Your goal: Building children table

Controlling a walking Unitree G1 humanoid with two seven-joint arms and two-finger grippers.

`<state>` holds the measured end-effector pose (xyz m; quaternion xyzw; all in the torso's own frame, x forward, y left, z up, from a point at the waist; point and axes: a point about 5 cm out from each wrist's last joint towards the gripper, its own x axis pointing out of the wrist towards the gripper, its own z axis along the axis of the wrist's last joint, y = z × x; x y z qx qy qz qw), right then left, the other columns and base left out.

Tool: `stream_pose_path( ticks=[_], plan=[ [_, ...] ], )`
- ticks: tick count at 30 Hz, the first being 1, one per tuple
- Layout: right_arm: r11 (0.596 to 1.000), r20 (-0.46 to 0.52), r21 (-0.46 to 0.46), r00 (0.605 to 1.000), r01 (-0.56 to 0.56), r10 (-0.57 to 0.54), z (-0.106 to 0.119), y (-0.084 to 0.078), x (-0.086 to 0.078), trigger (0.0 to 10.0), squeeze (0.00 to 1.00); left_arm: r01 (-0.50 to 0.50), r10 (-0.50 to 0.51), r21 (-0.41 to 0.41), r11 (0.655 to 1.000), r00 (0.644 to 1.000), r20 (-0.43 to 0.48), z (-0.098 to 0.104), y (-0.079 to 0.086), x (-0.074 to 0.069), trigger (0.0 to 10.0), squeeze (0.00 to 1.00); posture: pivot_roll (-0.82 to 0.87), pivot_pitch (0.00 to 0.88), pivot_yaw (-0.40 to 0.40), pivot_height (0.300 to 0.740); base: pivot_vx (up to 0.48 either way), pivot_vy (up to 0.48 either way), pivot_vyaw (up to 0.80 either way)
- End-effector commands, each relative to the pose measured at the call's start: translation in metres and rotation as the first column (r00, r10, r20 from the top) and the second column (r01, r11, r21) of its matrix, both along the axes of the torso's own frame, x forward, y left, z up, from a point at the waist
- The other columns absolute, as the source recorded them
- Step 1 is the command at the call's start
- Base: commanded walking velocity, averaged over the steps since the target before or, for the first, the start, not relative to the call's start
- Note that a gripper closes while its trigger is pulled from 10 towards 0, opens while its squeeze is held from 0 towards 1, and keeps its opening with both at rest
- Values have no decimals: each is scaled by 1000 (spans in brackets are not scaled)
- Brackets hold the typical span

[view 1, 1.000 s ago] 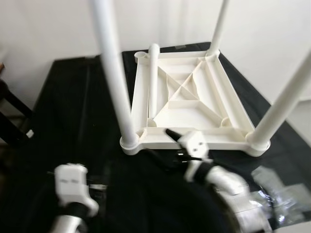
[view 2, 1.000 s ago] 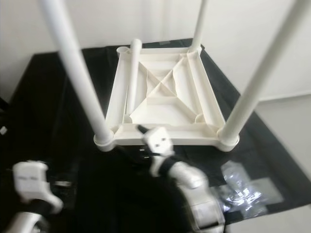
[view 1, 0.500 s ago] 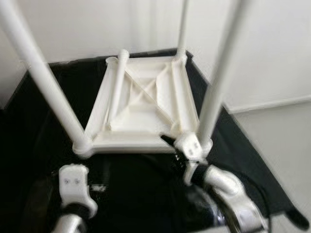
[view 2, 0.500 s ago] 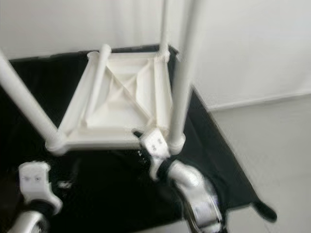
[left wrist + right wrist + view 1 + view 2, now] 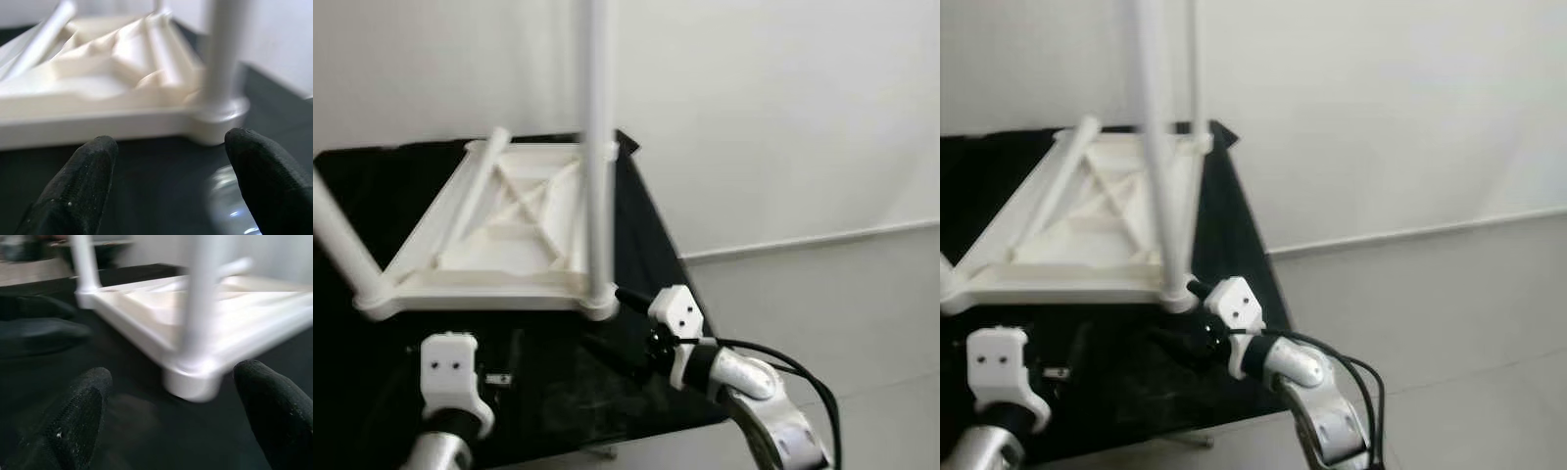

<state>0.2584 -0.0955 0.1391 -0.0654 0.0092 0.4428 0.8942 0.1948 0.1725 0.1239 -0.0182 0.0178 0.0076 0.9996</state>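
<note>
The upturned white table (image 5: 499,230) sits on the black worktop (image 5: 636,235); both the left gripper (image 5: 171,188) and right gripper (image 5: 171,418) hover near it, fingers spread wide, grasping nothing.

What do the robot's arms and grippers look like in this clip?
Both arms are silver metal tubes with black joints. Each ends in a white plastic block with two small dark dots. The right gripper has long black fingers with a matte, speckled surface; a black cable loops along that arm. The left gripper has matching fingers.
</note>
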Motion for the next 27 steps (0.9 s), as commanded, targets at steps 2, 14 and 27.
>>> stream_pose_path(
  ticks=[2, 14, 27],
  plan=[
    [1000, 7, 29, 1000, -1, 1, 2, 6, 3, 10000, 0, -7, 7, 31, 1000, 1000, -2, 0, 5, 3, 10000, 0, -104, 81, 29, 740, 0, -465, 0],
    [989, -9, 80, 992, 123, -122, 3, -6, 17, 10000, 0, 59, -60, 57, 997, 998, 25, 6, -5, 13, 10000, 0, -136, 79, 29, 740, 0, -464, 0],
    [891, -59, 80, 895, 446, -442, -1, -34, 39, 10000, 0, 46, -46, -53, 998, 999, -1, 3, -9, 11, 10000, 0, -147, 84, 21, 740, 0, -429, 0]
  ],
)
